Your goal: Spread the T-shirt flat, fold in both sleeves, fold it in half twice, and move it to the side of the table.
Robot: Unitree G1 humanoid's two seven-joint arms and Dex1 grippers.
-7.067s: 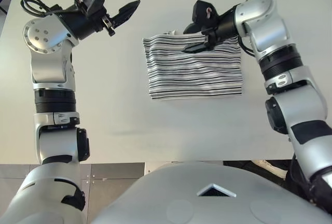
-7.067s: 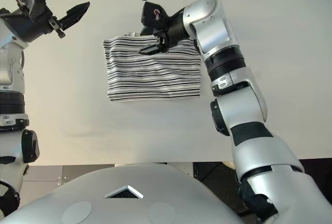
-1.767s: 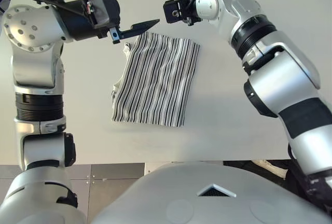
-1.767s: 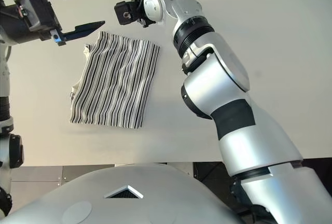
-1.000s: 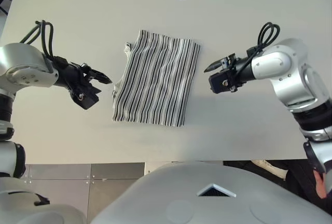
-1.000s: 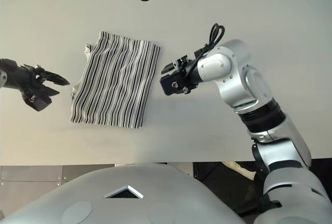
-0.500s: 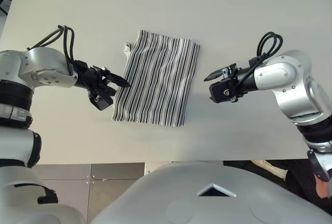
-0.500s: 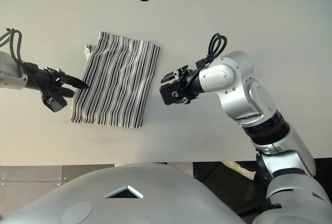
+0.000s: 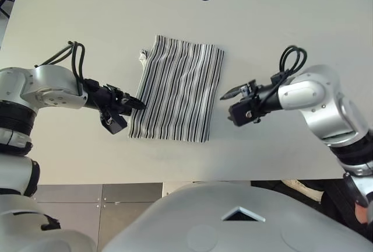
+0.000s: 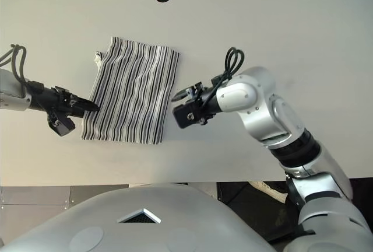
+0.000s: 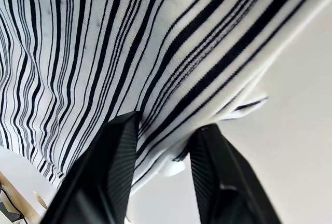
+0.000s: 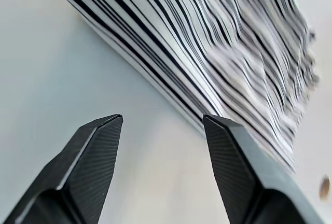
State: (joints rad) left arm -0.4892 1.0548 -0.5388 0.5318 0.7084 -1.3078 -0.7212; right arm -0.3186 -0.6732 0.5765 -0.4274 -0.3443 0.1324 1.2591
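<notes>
head eyes: high, facing down over my counter [image 9: 291, 24] | wrist cams: close behind my left claw [image 11: 168, 123] and right claw [image 12: 163, 116], facing the T-shirt [image 11: 104, 53] | all share it

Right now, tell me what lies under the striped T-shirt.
The T-shirt lies flat on the white table, which shows all around it. Anything beneath its folded layers is covered.

Both arms low, bent inward; left fingers [image 11: 116, 156] and right fingers [image 12: 98, 151] parted.

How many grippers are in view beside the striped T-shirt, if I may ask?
2. The left gripper is at the T-shirt's left edge; the right gripper hovers open just off its right edge.
</notes>
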